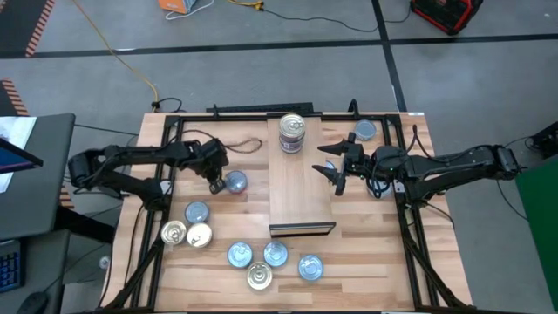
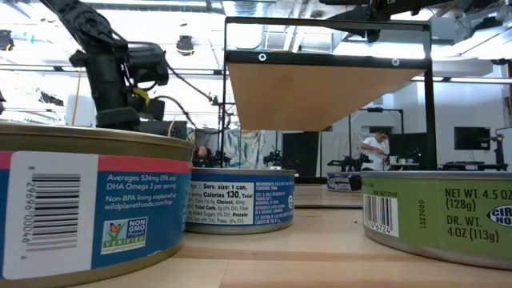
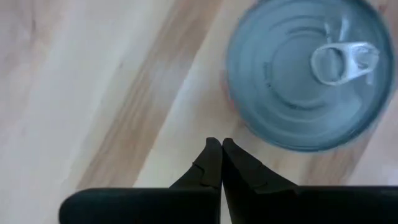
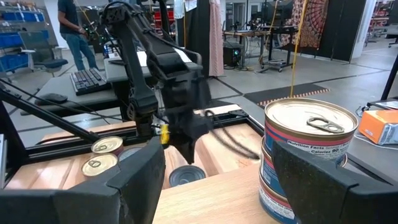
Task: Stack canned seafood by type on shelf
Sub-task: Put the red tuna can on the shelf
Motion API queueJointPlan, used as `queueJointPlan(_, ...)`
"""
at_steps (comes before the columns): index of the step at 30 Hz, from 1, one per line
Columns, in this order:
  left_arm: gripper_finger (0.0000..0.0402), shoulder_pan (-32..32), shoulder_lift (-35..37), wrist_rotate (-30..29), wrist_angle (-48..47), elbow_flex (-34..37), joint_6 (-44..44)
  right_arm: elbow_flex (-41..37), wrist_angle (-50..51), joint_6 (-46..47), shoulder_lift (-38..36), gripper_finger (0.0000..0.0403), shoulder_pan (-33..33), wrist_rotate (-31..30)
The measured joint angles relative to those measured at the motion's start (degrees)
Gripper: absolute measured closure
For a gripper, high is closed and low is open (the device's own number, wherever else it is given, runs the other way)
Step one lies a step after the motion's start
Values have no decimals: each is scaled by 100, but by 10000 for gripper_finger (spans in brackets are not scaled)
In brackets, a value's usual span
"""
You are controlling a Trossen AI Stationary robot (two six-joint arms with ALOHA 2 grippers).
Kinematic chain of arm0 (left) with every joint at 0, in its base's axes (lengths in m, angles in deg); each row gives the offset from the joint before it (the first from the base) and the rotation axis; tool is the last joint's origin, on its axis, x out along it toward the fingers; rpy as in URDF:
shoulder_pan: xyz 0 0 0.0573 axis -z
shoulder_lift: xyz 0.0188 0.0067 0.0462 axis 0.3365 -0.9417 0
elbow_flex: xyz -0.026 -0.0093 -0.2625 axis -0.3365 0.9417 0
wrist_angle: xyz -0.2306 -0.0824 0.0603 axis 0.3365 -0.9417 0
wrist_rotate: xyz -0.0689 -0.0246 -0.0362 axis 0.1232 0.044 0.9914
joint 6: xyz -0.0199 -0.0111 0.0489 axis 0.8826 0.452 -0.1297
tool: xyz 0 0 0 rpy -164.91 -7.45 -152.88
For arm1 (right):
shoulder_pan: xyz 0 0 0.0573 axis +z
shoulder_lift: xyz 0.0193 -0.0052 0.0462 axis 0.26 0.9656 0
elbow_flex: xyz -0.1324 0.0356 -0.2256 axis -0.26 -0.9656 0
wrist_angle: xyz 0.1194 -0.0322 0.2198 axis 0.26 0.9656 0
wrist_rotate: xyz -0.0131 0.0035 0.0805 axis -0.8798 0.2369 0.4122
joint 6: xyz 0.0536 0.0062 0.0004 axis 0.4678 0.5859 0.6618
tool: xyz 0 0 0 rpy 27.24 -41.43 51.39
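The striped wood tabletop point(image 1: 366, 262) fills the black frame, and the shelf point(image 1: 301, 187), a plain light-wood board with a dark front edge, lies along its middle. At the shelf's far end stands a stack of tins point(image 1: 291, 133) with a silver top and red-and-blue labels; the right wrist view shows it as tins piled one on another. The right tool point(image 1: 339, 166) hovers over the shelf's right edge, its fingers spread wide and holding nothing. The left tool point(image 1: 215, 184) points down at the tabletop left of the shelf, its fingers pressed together and empty, just beside a blue-topped tin point(image 1: 235, 182) with a pull tab. Nearer the front on the left sit another blue-topped tin point(image 1: 196, 212) and two gold-topped tins point(image 1: 186, 234) touching each other. Along the front edge lies a cluster of three blue-topped tins point(image 1: 275, 255) and one gold-topped tin point(image 1: 259, 277). One more blue tin point(image 1: 365, 131) rests at the far right corner.
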Motion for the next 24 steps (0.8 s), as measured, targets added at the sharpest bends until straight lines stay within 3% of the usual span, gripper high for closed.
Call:
queueJointPlan(7,401,857,421,-1142,119,-5,546,0,0,35,0,85,1,0)
queueJointPlan(14,401,914,336,-803,170,-7,1159,0,-58,90,0,85,0,0)
queueJointPlan(24,401,856,-102,-784,269,-29,1219,-1,-20,86,0,85,2,-2)
